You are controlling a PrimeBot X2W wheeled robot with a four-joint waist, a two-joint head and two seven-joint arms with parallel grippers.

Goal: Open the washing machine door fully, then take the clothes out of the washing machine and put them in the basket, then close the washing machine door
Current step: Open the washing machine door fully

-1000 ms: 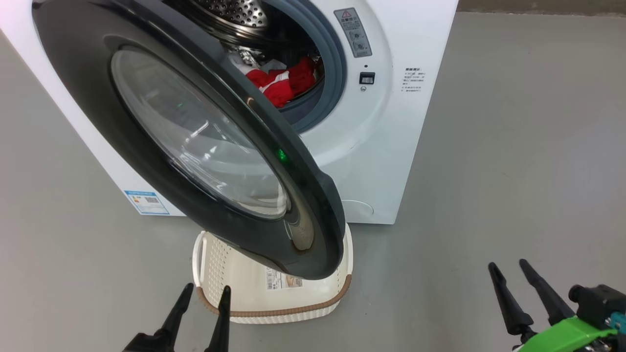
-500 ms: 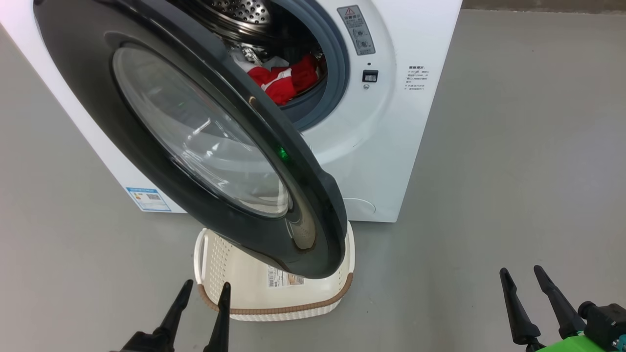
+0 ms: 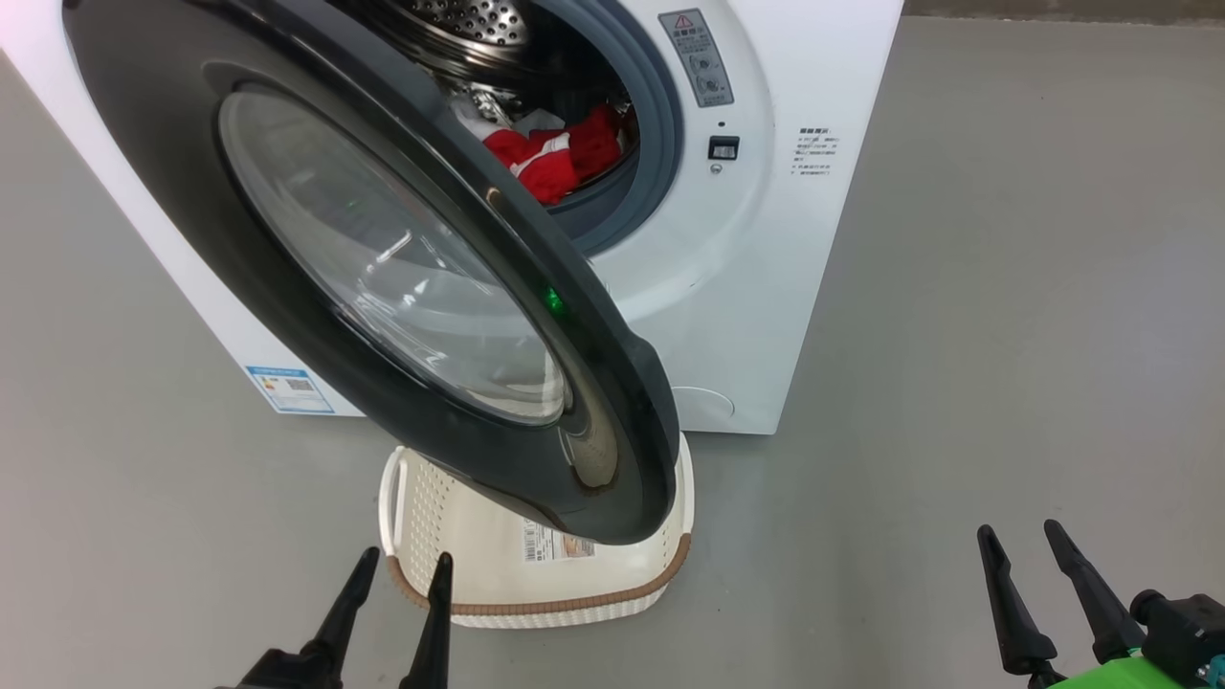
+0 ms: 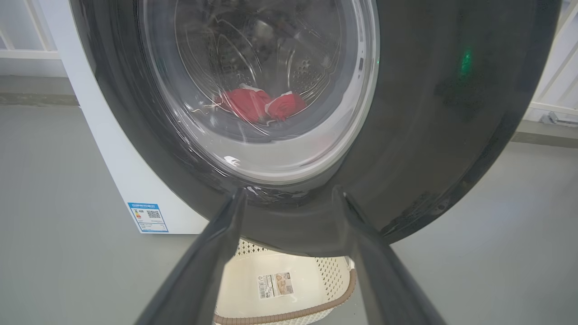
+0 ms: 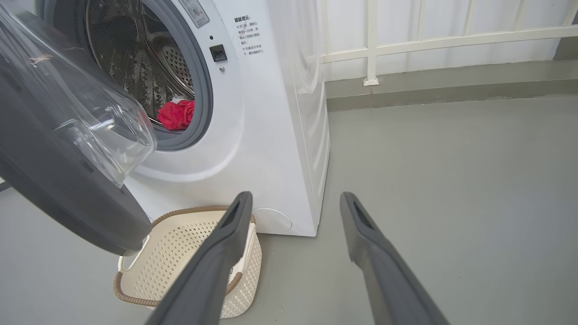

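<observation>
While the washing machine door (image 3: 373, 277) stands partly open, swung out over the basket (image 3: 574, 608), the clothes (image 3: 555, 163) lie inside the drum of the washing machine (image 3: 727, 287). The basket sits on the floor (image 3: 1005, 335) just in front of the machine. The left gripper (image 3: 405, 557) hovers just beside the basket's rim, jaws spread. The right gripper (image 3: 1018, 528) hangs well apart from it, jaws also spread.
</observation>
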